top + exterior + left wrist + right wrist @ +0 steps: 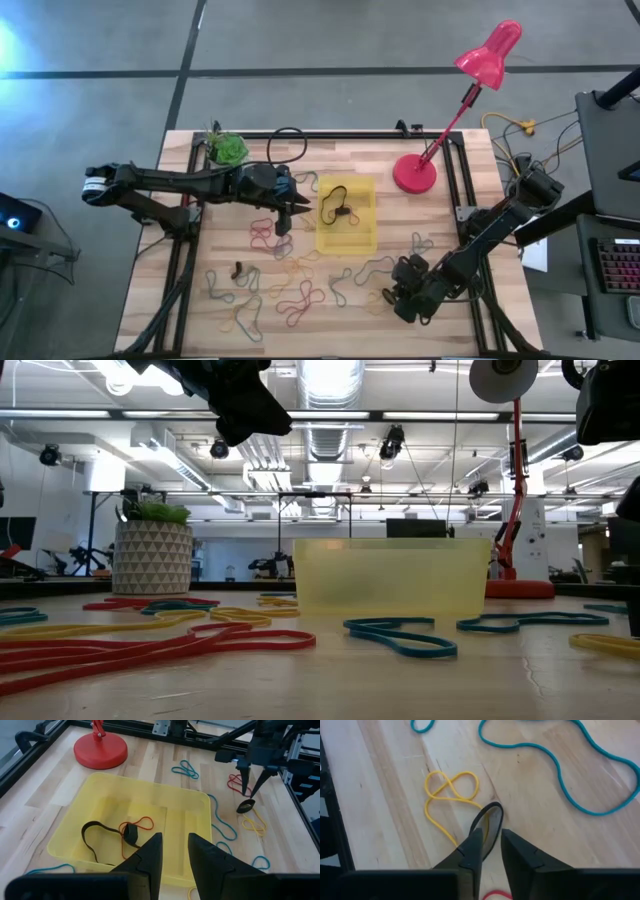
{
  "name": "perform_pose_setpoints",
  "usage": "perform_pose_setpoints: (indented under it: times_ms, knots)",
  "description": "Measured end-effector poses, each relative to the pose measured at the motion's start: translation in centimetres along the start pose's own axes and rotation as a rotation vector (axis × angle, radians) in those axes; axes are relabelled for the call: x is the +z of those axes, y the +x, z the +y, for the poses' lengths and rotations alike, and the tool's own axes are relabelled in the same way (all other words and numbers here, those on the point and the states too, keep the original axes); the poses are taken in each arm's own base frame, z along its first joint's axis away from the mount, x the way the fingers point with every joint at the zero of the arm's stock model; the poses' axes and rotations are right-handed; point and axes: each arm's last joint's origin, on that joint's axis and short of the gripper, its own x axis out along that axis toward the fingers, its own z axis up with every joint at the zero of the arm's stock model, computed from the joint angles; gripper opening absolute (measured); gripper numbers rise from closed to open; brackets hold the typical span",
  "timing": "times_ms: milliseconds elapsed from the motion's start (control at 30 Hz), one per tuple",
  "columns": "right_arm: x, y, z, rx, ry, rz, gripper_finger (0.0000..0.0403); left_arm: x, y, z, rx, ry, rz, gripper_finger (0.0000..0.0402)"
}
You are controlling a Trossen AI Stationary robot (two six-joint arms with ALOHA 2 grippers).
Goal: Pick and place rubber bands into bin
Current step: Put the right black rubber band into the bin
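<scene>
The yellow bin (347,215) sits mid-table; a black band (95,832) and a red band (142,825) lie inside it. Many coloured rubber bands (300,295) lie loose on the wood near it. My left gripper (175,842) hovers open over the bin's left part (297,207), holding nothing. My right gripper (492,837) is low over the table's near right area (400,300), slightly open at a dark rubber band (492,815). A yellow band (450,795) and a blue band (570,770) lie just beyond it. My right gripper holds its two fingers apart at the dark rubber band, coming from above and pointing down. A small loop of the band (487,825) sticks out past the fingertips, and also shows as a loop (245,806) below them. Whether the loop rests on the table I cannot tell.
The red lamp's base (414,173) stands on the table's far right, its head (490,55) beyond the far edge. A white pot with a green plant (227,148) stands at the far left corner. Black frame rails (190,250) run along the table's sides.
</scene>
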Motion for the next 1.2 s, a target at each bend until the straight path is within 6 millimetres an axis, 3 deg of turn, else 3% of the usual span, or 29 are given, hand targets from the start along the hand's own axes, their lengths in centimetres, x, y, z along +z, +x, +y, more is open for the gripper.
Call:
perform_pose_setpoints:
  times_ms: [267, 1200]
  knots:
    - [-0.01, 0.00, -0.03, -0.002, 0.009, 0.001, 0.0098, 0.47, -0.08, -0.07, -0.007, 0.001, -0.043, 0.0077]
    - [-0.15, 0.01, 0.03, 0.016, -0.014, 0.045, 0.0126, 0.59, -0.04, -0.32, -0.041, -0.020, -0.068, 0.0077]
